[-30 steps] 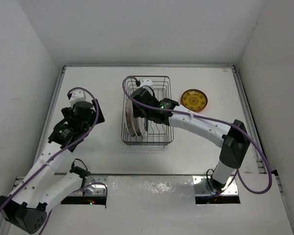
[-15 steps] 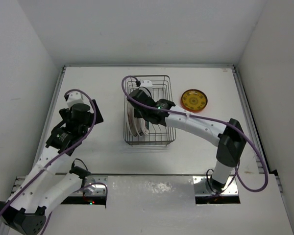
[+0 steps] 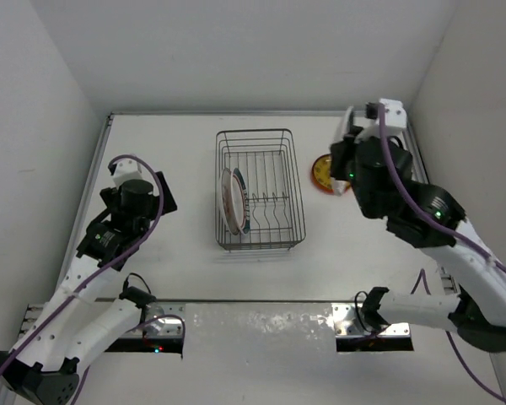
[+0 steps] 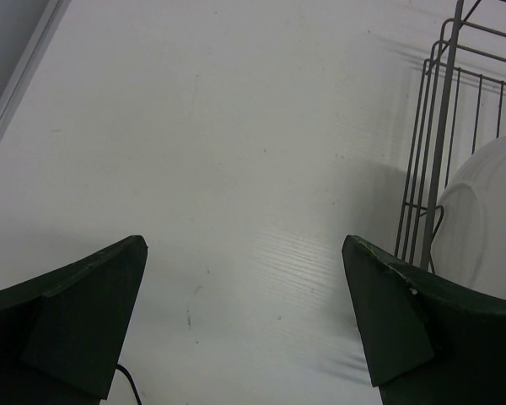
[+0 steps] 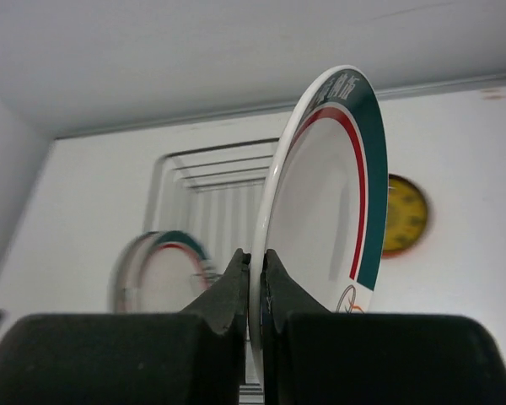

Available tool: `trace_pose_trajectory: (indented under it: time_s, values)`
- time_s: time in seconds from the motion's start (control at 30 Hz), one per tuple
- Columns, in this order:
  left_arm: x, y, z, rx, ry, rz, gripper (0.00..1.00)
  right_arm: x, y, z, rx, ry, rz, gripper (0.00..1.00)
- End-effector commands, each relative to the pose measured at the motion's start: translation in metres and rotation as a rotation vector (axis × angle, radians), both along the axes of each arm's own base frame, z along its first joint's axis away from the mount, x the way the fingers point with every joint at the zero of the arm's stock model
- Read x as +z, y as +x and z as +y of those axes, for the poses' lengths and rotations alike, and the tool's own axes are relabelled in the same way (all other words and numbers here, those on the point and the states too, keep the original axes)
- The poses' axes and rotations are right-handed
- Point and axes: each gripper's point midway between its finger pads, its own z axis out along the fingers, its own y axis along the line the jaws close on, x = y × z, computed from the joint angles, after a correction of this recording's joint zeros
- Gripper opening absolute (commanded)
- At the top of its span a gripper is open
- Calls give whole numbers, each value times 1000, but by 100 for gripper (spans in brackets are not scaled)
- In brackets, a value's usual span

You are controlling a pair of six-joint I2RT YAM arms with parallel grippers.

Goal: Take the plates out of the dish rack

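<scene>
Right wrist: right claw (image 5: 255, 263) pinching the edge of a white green-and-red-rimmed plate (image 5: 320, 219), held upright, clear of the dish rack (image 3: 254, 132). Top external: other plates (image 3: 233, 201) on edge at the rack's left side, amber plate (image 3: 322, 173) flat on the surface (image 3: 169, 152) to its right. Left claw (image 4: 243, 245) spread, empty, beside the rack

A lab test cell: plain white walls (image 3: 253, 51) close round a white table (image 3: 173, 152) on three sides, and two cabled robot arms (image 3: 80, 274) stand at the table's near edge.
</scene>
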Motion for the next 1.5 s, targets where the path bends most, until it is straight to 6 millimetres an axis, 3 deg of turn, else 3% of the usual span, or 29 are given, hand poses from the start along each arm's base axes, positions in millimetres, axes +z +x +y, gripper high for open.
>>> trace_pose_trajectory:
  time_s: [0.0, 0.03, 0.07, 0.13, 0.17, 0.23, 0.4, 0.53, 0.57, 0.6, 0.67, 0.7, 0.73, 0.8, 0.87, 0.9, 0.93, 1.03, 1.07, 1.1, 1.23, 1.27, 1.3, 1.37, 1.4, 1.43, 1.47]
  values:
    - [9, 7, -6, -17, -20, -41, 98, -84, -1, -71, -141, -376, 219, 0]
    - [8, 7, -6, -17, -19, -36, 99, -103, -2, -82, -147, -404, 276, 0]
    - [7, 8, -6, -17, -15, -29, 99, -141, -5, -93, -141, -448, 357, 0]
    - [5, 8, -6, -17, -12, -19, 98, -179, -2, -101, -113, -405, 452, 0]
    - [6, 8, -6, -15, -12, -22, 98, -209, -7, -110, -121, -423, 524, 0]
    - [7, 7, -5, -13, -16, -30, 98, -244, -9, -115, -122, -434, 576, 0]
    - [13, 4, -4, -15, -26, -58, 98, -297, 0, -122, -123, -406, 681, 0]
    - [14, 4, -4, -17, -28, -62, 98, -321, 11, -119, -99, -410, 717, 1]
    - [14, 4, -4, -17, -28, -63, 99, -322, 13, -114, -79, -398, 723, 4]
    - [13, 4, -4, -16, -26, -60, 98, -325, 14, -111, -64, -394, 728, 25]
    - [13, 4, -5, -19, -27, -58, 98, -322, 21, -95, -3, -343, 712, 36]
    - [13, 5, -5, -21, -27, -59, 99, -316, 26, -87, 24, -310, 685, 57]
    - [13, 5, -6, -26, -26, -56, 98, -302, 32, -79, 45, -274, 646, 65]
    - [15, 6, -7, -34, -25, -54, 98, -285, 35, -64, 93, -210, 624, 71]
    - [21, 8, -12, -59, -32, -50, 99, -254, 39, -38, 176, -123, 560, 91]
    - [27, 9, -14, -55, -47, -57, 99, -244, 39, -29, 191, -94, 542, 96]
    - [25, 8, -15, -54, -49, -23, 98, -229, 41, -19, 213, -77, 506, 99]
    - [45, 16, -37, -117, -134, -22, 98, -206, 30, 19, 290, -76, 452, 99]
    - [56, 18, -53, -179, -194, -28, 98, -203, 28, 23, 287, -65, 452, 99]
    - [55, 23, -64, -210, -212, -4, 98, -200, 27, 24, 279, -55, 443, 99]
    - [52, 34, -92, -231, -204, 72, 97, -192, 23, 3, 179, -46, 405, 99]
    - [52, 37, -96, -220, -178, 79, 95, -189, 21, -2, 167, -56, 398, 99]
    - [51, 38, -116, -262, -147, 112, 94, -188, 16, -9, 155, -70, 399, 99]
    - [41, 44, -127, -230, -63, 152, 91, -188, 12, -20, 127, -105, 400, 99]
    - [37, 38, -137, -253, -24, 180, 90, -186, 7, -26, 123, -114, 398, 99]
    - [45, 42, -141, -243, -16, 169, 88, -189, 4, -30, 114, -127, 402, 99]
    - [36, 45, -146, -241, 17, 197, 85, -189, 2, -33, 113, -138, 399, 99]
